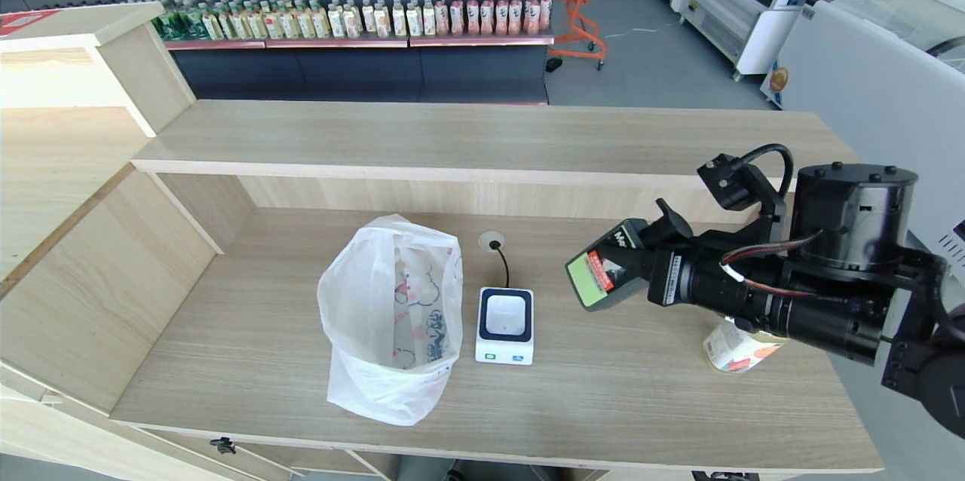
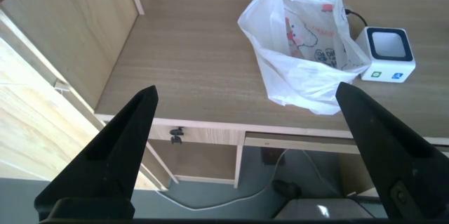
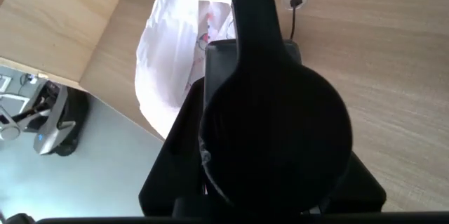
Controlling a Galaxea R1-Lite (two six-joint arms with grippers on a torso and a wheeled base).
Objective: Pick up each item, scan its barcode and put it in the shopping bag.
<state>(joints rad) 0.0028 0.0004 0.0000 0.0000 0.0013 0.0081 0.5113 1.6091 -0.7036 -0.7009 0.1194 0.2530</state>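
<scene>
My right gripper (image 1: 629,258) is shut on a dark box (image 1: 603,275) with a green face and a red label, held in the air to the right of the white barcode scanner (image 1: 505,324). In the right wrist view the box (image 3: 273,133) hides most of the counter below it. The white shopping bag (image 1: 388,315) stands open left of the scanner, with its own printed picture showing. My left gripper (image 2: 244,94) is open and holds nothing, out past the counter's front edge, facing the bag (image 2: 305,48) and the scanner (image 2: 388,54).
A paper cup-like container (image 1: 735,349) stands on the counter (image 1: 603,390) under my right arm. The scanner's cable runs to a round hole (image 1: 491,241) behind it. A raised ledge (image 1: 482,142) borders the back and a wooden side wall (image 1: 98,292) the left.
</scene>
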